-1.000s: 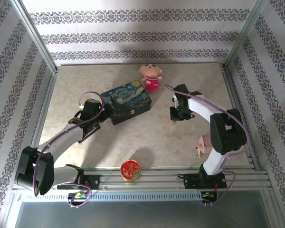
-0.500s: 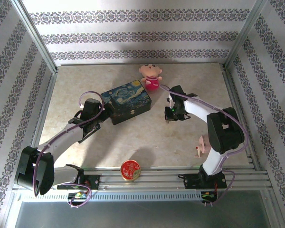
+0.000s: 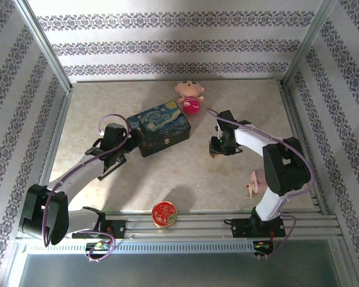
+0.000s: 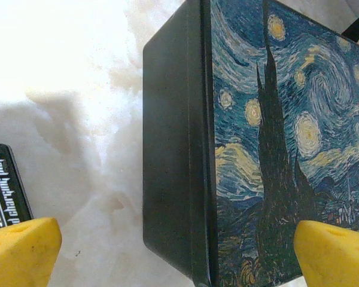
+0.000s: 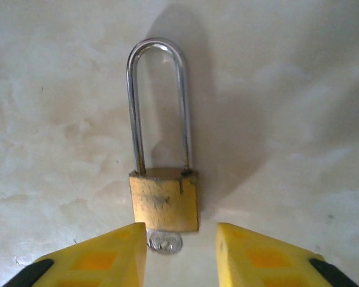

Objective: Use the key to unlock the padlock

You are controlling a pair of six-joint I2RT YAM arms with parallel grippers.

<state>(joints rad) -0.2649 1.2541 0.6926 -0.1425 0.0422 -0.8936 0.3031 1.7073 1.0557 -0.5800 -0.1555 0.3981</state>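
**Right jaws, wrist view.** The two yellow fingertips [image 5: 102,257] stand parted and released, clamping nothing. The small brass padlock with a long silvery shackle [image 5: 164,200] lies flat on the pale marbled surface [image 5: 299,119] just ahead of the gap. Its shackle points away from the jaws, and both legs meet the body. A small silvery round piece [image 5: 165,242] juts from the body's near end, between the fingertips and touching neither.

**Left jaws, wrist view.** The jaws are spread wide and released. The near corner of the blue rectangular tin box painted with a swirling starry sky [image 4: 257,149] lies between them. Its lid is closed and its contents are hidden.

**Top view.** A round red tin [image 3: 164,214], lid on, sits well behind both jaws, near the arm bases. A pink plush doll [image 3: 190,95] lies beyond the box.
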